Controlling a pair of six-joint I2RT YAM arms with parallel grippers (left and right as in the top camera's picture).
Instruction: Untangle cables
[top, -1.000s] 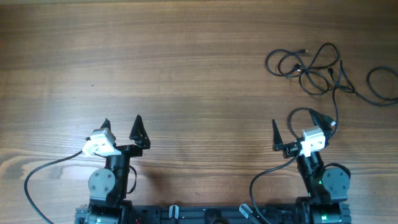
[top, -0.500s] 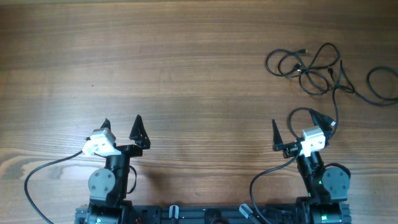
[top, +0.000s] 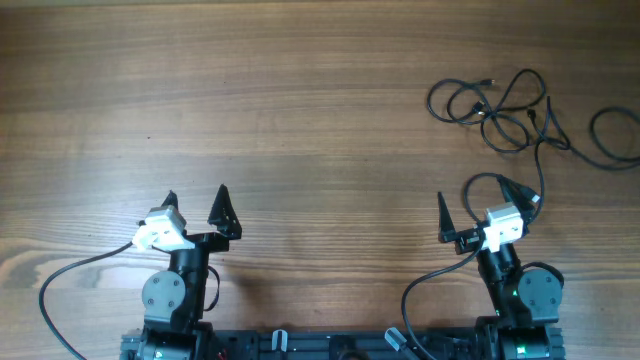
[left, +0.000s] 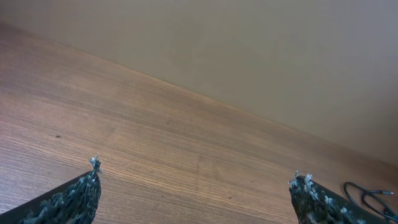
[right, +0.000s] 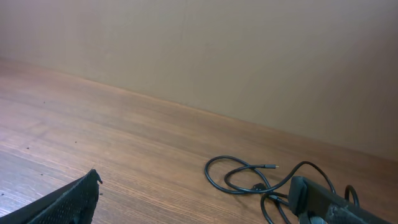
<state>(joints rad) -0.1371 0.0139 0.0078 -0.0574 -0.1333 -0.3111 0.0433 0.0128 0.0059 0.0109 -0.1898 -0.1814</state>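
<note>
The cables (top: 500, 105) lie as loose tangled black loops at the far right of the wooden table, with another loop (top: 612, 138) at the right edge. They also show in the right wrist view (right: 249, 177), and a bit at the left wrist view's lower right (left: 367, 196). My left gripper (top: 195, 200) is open and empty at the near left. My right gripper (top: 470, 198) is open and empty at the near right, just below the cables; one thin strand runs down beside its right finger.
The wooden table (top: 250, 100) spreads wide to the left and the middle. A plain beige wall (right: 249, 56) stands behind the table's far edge. Thick black arm wires (top: 60, 290) curve beside both arm bases at the near edge.
</note>
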